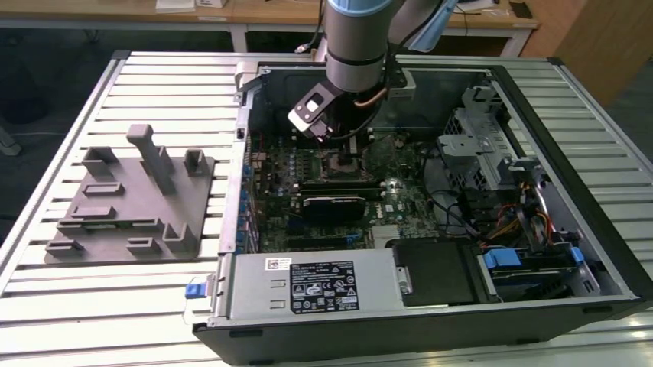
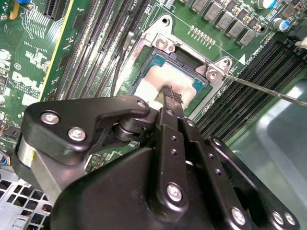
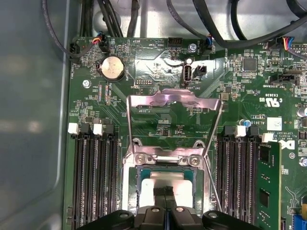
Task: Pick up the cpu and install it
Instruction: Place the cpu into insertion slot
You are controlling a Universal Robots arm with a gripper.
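The cpu (image 3: 184, 183) lies flat in the open socket on the green motherboard, its pale silver top (image 2: 154, 79) showing in both wrist views. My gripper (image 3: 165, 192) is directly over it, with the black fingers pressed together and their tips (image 2: 172, 96) at the cpu's top face. Nothing is held between them. In the exterior view the arm reaches down into the open computer case, and the gripper (image 1: 339, 149) hangs above the socket area.
The socket's metal load plate (image 3: 175, 101) stands swung open beside the socket, and its thin lever rod (image 2: 268, 92) sticks out sideways. Memory slots (image 3: 93, 177) flank the socket. A grey fixture with upright posts (image 1: 133, 199) sits on the table at the exterior view's left.
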